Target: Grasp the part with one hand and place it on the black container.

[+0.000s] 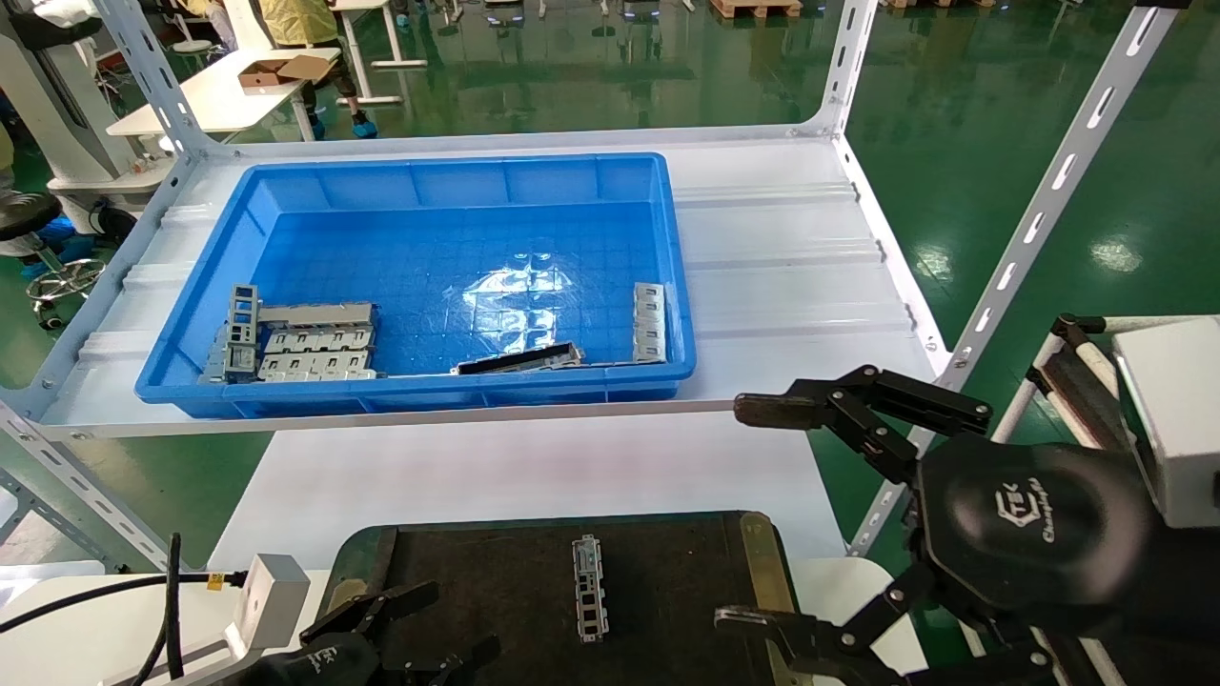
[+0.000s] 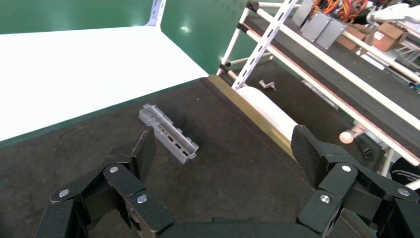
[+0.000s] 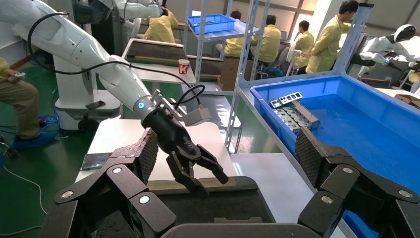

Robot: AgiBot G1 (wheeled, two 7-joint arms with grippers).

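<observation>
Right pincer (image 1: 762, 514) spread and empty, raised well above the black container's (image 1: 477, 562) right edge, left pincer (image 1: 400, 629) also spread at its near edge; part (image 1: 590, 588) lies flat on the container, untouched, so likely just released.

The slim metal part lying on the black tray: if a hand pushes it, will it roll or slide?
The part probably slides, not rolls: it looks flat-sided and lies flat on the black container. Its folded metal with cutouts suggests it is stiff and light. The matte, textured surface may resist sliding.
</observation>
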